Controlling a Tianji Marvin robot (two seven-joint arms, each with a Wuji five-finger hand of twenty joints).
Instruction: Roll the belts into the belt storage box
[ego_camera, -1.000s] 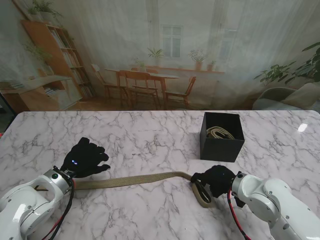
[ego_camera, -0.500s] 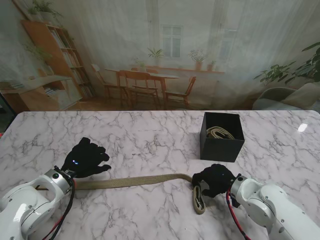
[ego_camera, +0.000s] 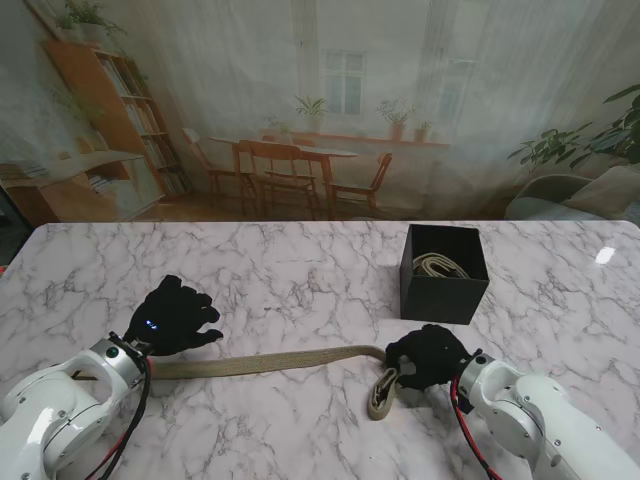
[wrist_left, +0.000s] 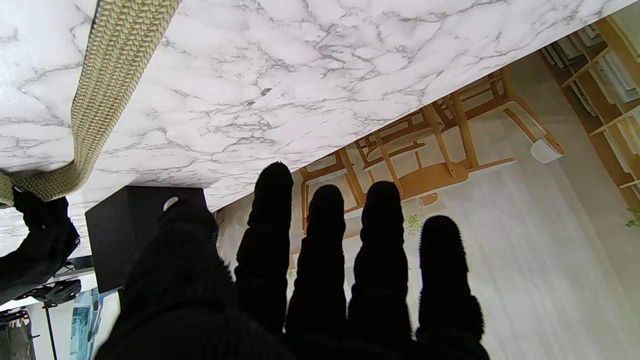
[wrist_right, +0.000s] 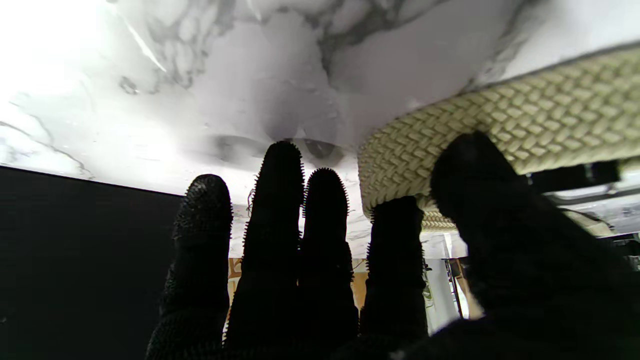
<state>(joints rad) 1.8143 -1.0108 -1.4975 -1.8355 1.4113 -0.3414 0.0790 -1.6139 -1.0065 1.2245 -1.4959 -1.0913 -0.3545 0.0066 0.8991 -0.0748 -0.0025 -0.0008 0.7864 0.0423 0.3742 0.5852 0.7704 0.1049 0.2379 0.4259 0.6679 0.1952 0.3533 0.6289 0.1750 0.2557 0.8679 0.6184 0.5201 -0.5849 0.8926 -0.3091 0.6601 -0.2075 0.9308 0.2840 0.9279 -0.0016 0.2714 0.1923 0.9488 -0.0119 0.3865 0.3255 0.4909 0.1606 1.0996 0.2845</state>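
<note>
A woven tan belt (ego_camera: 270, 361) lies stretched across the table from my left wrist to my right hand (ego_camera: 425, 356). That hand is partly closed around the belt's right end, thumb and forefinger on either side of the weave (wrist_right: 500, 125). A short folded piece (ego_camera: 381, 394) sticks out nearer to me. My left hand (ego_camera: 176, 318) is open with its fingers (wrist_left: 320, 240) partly curled, just beyond the belt's left end and holding nothing. The black storage box (ego_camera: 445, 275) stands beyond the right hand, with a rolled belt (ego_camera: 440, 265) inside.
The box (wrist_left: 145, 225) stands close beyond my right hand; its black wall (wrist_right: 75, 240) fills one side of the right wrist view. White marble table (ego_camera: 300, 290) runs between the hands and the far edge. Behind it hangs a printed room backdrop.
The folded belt end under my right hand has swung to the left and nearer to me, and the right hand has edged left. The left hand has stayed put.
</note>
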